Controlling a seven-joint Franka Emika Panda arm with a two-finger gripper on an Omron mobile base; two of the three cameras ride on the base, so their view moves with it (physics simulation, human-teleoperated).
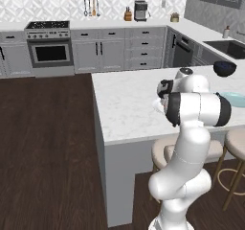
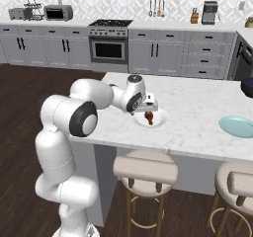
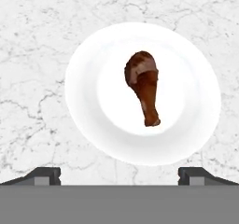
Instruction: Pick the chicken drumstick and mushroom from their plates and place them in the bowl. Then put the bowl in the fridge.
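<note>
A reddish-brown chicken drumstick (image 3: 144, 87) lies on a round white plate (image 3: 93, 120) on the marble island, its thin end pointing toward my fingertips. My gripper (image 3: 119, 174) hangs just above it, open, with nothing between the widely spread fingers. From the right base view the gripper (image 2: 148, 109) points down over the drumstick (image 2: 149, 118) and the white plate (image 2: 159, 119). A light blue plate (image 2: 238, 126) sits further right on the island; no mushroom can be made out on it. The mushroom and the fridge are out of view.
A dark navy bowl (image 1: 224, 68) stands at the island's far right. Beige stools (image 2: 146, 168) line the near side of the island. Grey cabinets, an oven (image 1: 49, 51) and a sink (image 1: 229, 47) run along the back and right walls. Dark wood floor lies to the left.
</note>
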